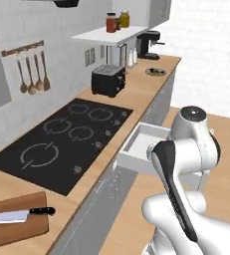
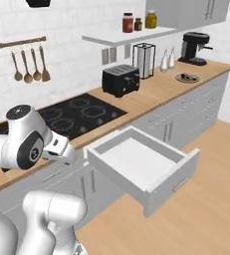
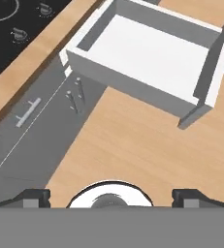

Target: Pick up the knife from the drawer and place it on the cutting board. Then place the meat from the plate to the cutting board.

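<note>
In the left base view, the knife [image 1: 18, 215] lies flat on the cutting board [image 1: 14, 230] at the near left end of the counter [image 1: 136, 97], its handle pointing right. Past the black cooktop [image 1: 61, 142], the drawer [image 1: 145, 149] stands pulled out. At the far end, a plate [image 1: 156, 71] holds the meat [image 1: 156, 70], near the coffee machine.

In the right base view, the drawer [image 2: 142, 167] hangs open, and the plate [image 2: 187, 77] sits far right by the coffee machine [image 2: 194, 48].

In the hand view, the gripper [image 3: 111, 197] has its fingertips [image 3: 35, 197] spread wide, holding nothing, above the wooden floor [image 3: 147, 150] near the drawer [image 3: 147, 53].
</note>
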Motion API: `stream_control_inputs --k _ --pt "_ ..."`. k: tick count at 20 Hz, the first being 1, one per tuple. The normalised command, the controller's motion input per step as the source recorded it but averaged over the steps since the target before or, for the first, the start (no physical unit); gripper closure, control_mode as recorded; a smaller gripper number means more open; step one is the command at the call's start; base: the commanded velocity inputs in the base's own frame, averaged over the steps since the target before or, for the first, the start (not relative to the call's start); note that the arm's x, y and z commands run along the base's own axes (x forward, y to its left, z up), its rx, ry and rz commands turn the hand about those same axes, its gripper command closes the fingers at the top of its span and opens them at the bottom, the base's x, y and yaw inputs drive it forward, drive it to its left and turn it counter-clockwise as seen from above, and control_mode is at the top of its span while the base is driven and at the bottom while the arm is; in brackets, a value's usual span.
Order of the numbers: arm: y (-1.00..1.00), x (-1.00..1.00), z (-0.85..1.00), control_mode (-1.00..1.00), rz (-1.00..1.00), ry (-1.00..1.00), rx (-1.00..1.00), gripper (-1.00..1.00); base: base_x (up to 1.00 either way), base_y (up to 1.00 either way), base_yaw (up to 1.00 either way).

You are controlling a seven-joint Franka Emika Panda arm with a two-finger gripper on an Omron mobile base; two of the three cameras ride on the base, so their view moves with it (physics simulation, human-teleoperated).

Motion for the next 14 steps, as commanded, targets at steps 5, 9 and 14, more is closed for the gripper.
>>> stream_control_inputs --k 5,9,14 --pt "0.00 0.00 0.00 1.00 0.00 0.00 0.00 -1.00 -0.57 -0.15 -0.78" --pt "0.00 0.00 0.00 1.00 0.00 0.00 0.00 -1.00 -0.40 -0.93 -0.53" --pt "0.00 0.00 0.00 1.00 0.00 0.00 0.00 -1.00 0.01 -1.00 -0.39"
